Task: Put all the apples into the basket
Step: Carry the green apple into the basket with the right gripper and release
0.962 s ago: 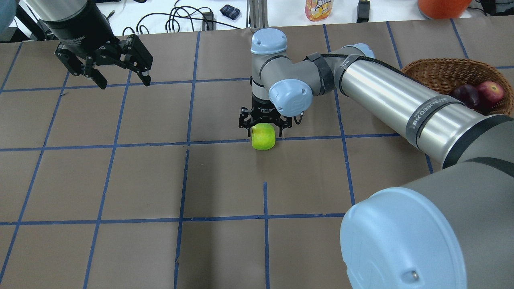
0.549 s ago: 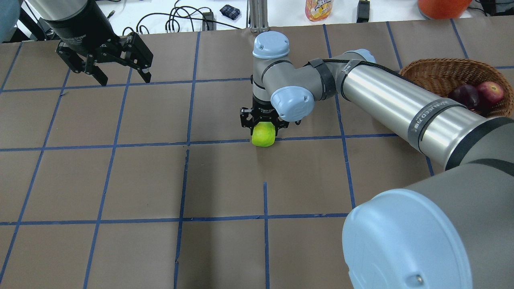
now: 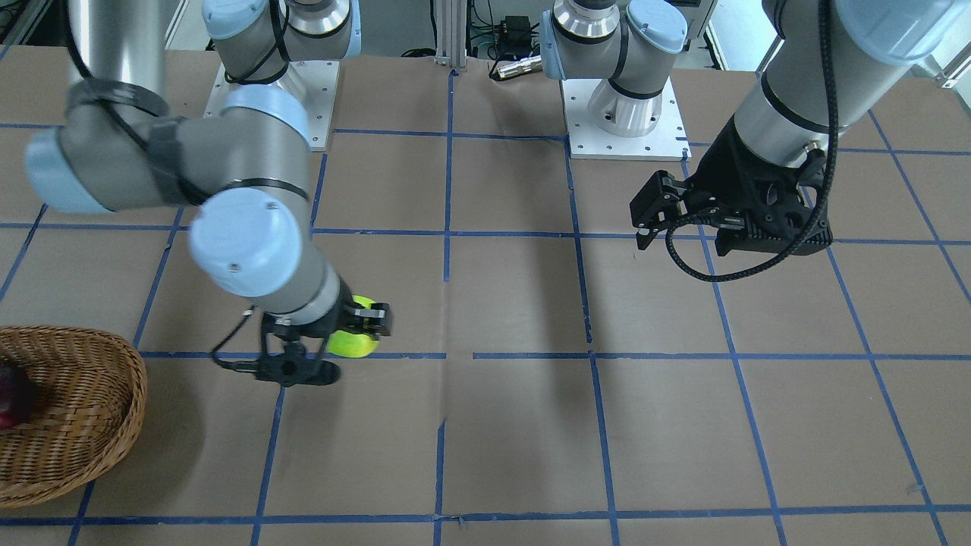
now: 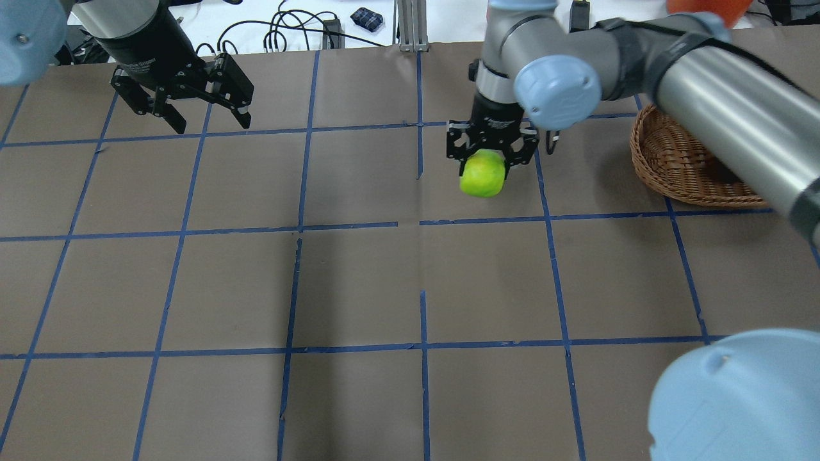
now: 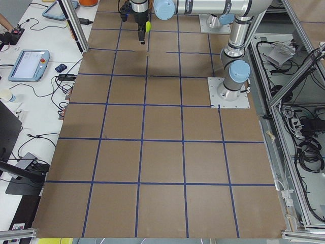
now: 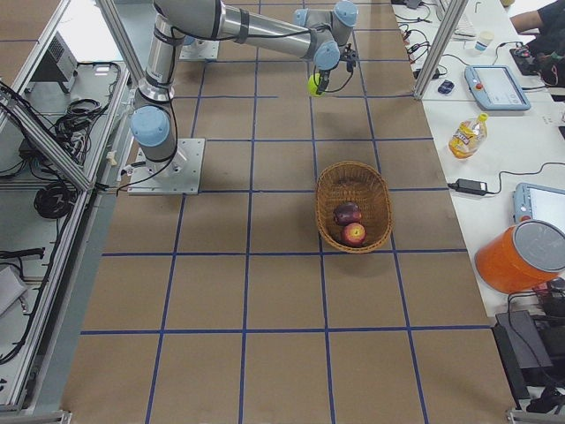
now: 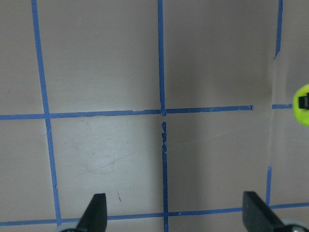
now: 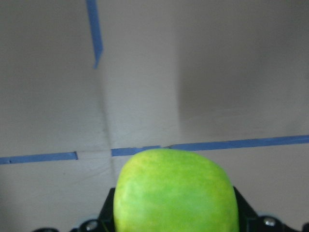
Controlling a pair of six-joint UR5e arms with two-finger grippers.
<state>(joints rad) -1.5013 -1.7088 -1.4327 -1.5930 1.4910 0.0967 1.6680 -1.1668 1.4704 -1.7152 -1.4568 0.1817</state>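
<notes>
My right gripper (image 4: 490, 163) is shut on the yellow-green apple (image 4: 483, 181) and holds it above the table, left of the basket (image 4: 672, 168). The apple fills the bottom of the right wrist view (image 8: 176, 191) and also shows in the front view (image 3: 353, 343). The wicker basket (image 6: 353, 173) holds a dark purplish apple (image 6: 347, 213) and a red apple (image 6: 354, 233). In the overhead view my right arm hides them. My left gripper (image 4: 211, 123) is open and empty over the far left of the table, its fingertips (image 7: 96, 212) spread over bare paper.
The table is brown paper with a blue tape grid (image 4: 423, 221). Beyond its far edge are cables (image 4: 282, 32), a juice bottle (image 6: 466, 134) and an orange bucket (image 6: 521, 256). The basket sits near the table's right side (image 3: 91, 425).
My right gripper has closed on the green apple, lifted it off the table and carried it right and farther away, toward the basket. The left gripper shifted slightly.
</notes>
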